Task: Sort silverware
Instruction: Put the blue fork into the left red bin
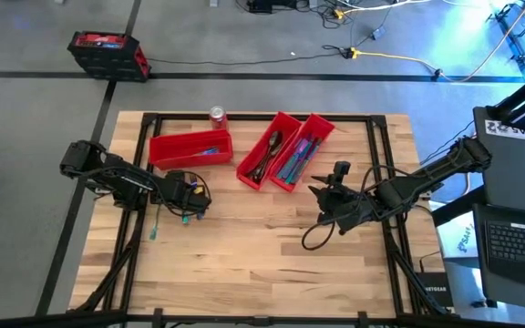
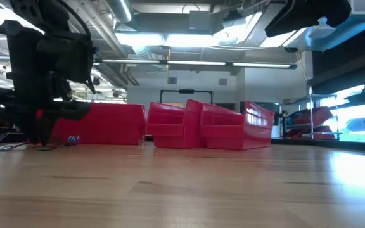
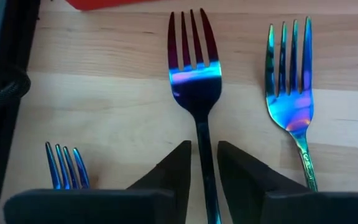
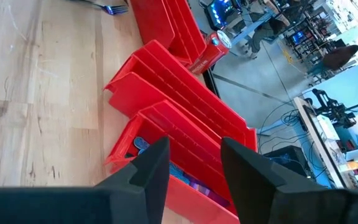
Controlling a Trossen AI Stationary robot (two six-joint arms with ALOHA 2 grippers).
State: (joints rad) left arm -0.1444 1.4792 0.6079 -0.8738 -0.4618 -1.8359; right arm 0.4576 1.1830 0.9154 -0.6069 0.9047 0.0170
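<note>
Now we've got the left gripper low on the table, fingers narrowed astride the middle fork's handle w/ slim gaps, lined up to lift it; right gripper waits half-open nr the red bins.

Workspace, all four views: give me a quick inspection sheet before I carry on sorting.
Surface: wooden table, front half bare.
Job's things: three iridescent forks lie by the left arm; the middle fork runs between the left gripper's jaws, a second fork beside it, a third fork partly hidden. Three red bins at the back; all hold silverware.
Clutter: red soda can behind the bins.
Grippers: left gripper low over the middle fork, jaws close about its handle; right gripper waits near the bins, jaws apart, empty.
Cables: cable loop under the right arm.
Surroundings: red toolbox and floor cables.
</note>
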